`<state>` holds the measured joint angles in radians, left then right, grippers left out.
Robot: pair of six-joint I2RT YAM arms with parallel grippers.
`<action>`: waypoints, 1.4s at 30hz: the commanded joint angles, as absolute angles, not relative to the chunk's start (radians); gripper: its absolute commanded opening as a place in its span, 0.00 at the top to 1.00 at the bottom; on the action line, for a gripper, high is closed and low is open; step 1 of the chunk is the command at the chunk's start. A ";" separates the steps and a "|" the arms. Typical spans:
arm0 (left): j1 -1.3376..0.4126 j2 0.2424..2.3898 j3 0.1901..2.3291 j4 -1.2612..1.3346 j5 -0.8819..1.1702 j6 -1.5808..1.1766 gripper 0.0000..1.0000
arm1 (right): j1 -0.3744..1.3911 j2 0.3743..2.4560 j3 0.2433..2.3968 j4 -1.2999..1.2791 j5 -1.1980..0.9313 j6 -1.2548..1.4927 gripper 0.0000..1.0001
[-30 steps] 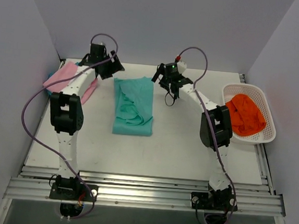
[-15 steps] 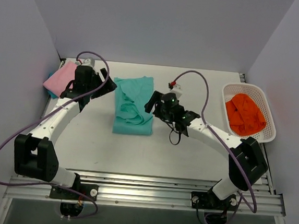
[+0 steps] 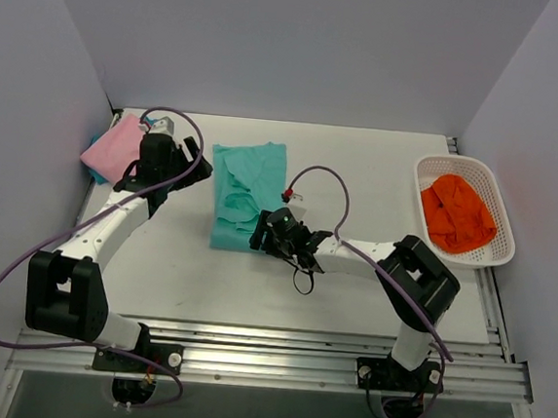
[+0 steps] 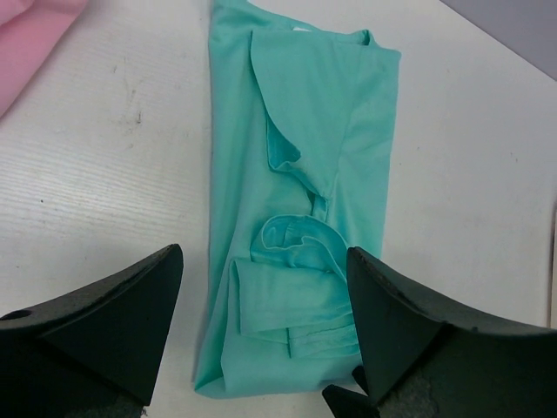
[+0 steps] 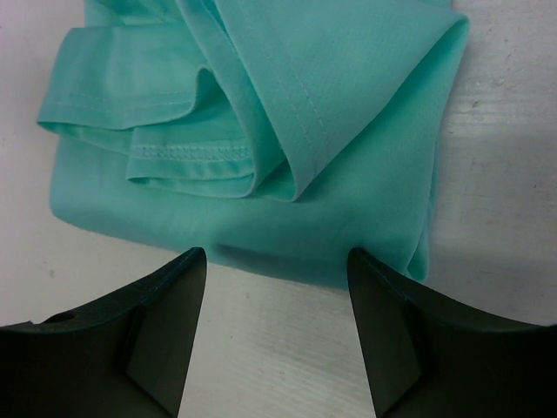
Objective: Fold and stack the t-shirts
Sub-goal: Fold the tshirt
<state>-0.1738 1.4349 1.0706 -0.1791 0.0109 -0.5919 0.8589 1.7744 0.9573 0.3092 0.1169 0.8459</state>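
A mint-teal t-shirt (image 3: 246, 191) lies folded into a long strip on the white table, with loose folds on top; it also shows in the left wrist view (image 4: 305, 165) and the right wrist view (image 5: 261, 113). A pink t-shirt (image 3: 113, 146) lies at the far left (image 4: 26, 35). My left gripper (image 3: 184, 159) is open and empty, above the table just left of the teal shirt's far end. My right gripper (image 3: 260, 235) is open and empty, low by the shirt's near right corner, its fingertips (image 5: 165, 305) at the shirt's near edge.
A white lattice basket (image 3: 496, 194) at the right edge holds an orange cloth (image 3: 459, 213). Grey walls close in the left, back and right sides. Metal rails run along the table's near edge (image 3: 267, 350).
My right arm has swung down and left from the far side to the teal shirt's near right corner. My left arm has shifted toward the near side, still by the shirt's far left edge.
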 commanded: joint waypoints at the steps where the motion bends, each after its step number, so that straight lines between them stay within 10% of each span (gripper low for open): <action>1: -0.164 1.416 1.068 -0.110 0.000 -0.574 0.16 | 0.850 1.811 1.005 0.344 0.146 0.856 0.39; 42: -0.164 1.457 1.058 -0.075 0.034 -0.571 0.17 | 0.784 1.853 1.077 0.328 0.054 0.818 0.41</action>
<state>-0.1684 1.4532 1.0550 -0.1261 0.0166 -0.5858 0.8158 1.8156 1.0874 0.2878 0.0868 0.8143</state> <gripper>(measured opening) 0.832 0.592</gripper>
